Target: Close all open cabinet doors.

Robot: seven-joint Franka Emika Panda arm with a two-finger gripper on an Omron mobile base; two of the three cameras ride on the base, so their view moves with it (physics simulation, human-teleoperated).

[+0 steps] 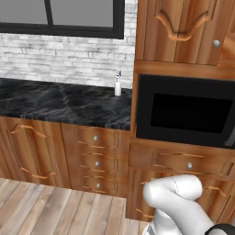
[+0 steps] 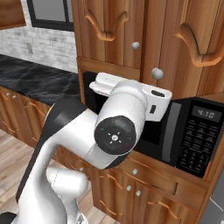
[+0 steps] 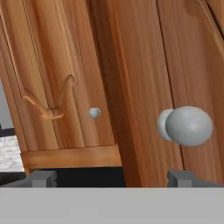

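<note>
Two cabinet doors hang above the black microwave in the right base view — the left one lies flat with its frame, while the right one stands swung outward, its free edge with the round silver knob out in front of the microwave's top. In the hand view this open door is very close, its knob large and just above the right fingertip; the shut door with its small knob lies farther back on the left. The jaws are spread wide and hold nothing, one tip near each lower corner of that view. In the left base view the shut upper door sits above the microwave, to the right of the dark marble table, where a white soap dispenser stands at the back edge by the brick wall. Drawer fronts and a lower door sit flush below the table's front edge.
</note>
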